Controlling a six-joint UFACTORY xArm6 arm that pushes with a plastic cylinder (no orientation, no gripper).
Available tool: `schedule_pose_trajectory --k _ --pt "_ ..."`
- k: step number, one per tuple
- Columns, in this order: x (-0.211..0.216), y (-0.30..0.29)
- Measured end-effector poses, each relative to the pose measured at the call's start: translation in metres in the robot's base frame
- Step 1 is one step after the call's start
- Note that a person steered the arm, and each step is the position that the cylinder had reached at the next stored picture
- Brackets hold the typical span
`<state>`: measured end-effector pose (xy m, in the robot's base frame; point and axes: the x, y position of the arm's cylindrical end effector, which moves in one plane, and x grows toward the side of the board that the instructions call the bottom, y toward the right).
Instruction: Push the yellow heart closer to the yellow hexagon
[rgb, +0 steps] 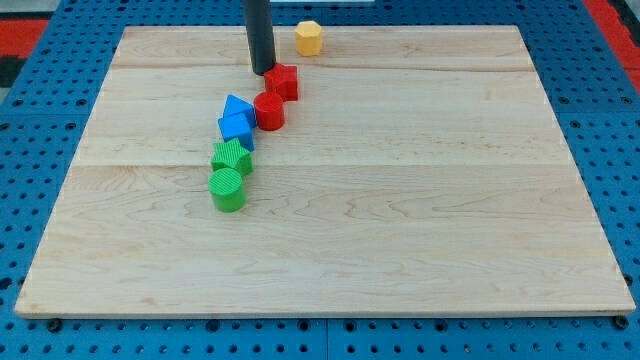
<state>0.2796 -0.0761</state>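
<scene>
- Rod comes down from view's top, my tip (263, 72) on the wooden board (400, 230) near its top edge, left of centre.
- No claw on this rig, just a plain rod, so nothing to spread, press together or pinch.
- Yellow hexagon (309, 38) at the board's top edge, up and to the right of the tip, apart from it.
- Yellow heart: not visible anywhere on the board; can't tell if hidden behind the rod.
- Red block (283, 81), shape unclear (angular), just right of the tip and a bit lower; touching or nearly so, can't tell which.
- Red cylinder (269, 111) just below that red block, touching or very close.
- Two blue blocks to lower left of the red cylinder: blue triangle (236, 105) behind, blue block (238, 128) (angular, shape unclear) in front, pressed tight together.
- Green block (231, 157) w/ ridged top right below the blues; shape hard to make out.
- Green cylinder (227, 188) at the chain's lower end, touching the green block above it.
- All six non-yellow blocks in one slanting line from near the tip down toward view's lower left.
- Blue pegboard (40, 120) around the board on all sides.
</scene>
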Motion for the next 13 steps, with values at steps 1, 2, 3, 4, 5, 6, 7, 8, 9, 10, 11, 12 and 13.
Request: schedule_pose_trajectory --k 1,2,3,4,5,6,7,8,9,10,11,12,13 --pt "-0.004 0.0" --pt "-0.007 0.0" --pt "0.012 -0.006" --pt "0.011 -0.015" --pt "-0.001 -0.015" --pt "-0.019 -0.015" --pt "-0.026 -0.015" --pt "-0.026 -0.017" --pt "-0.033 -0.031" --pt "-0.038 -0.03" --pt "-0.038 -0.019" --pt "-0.038 -0.01" --pt "-0.039 -0.009"
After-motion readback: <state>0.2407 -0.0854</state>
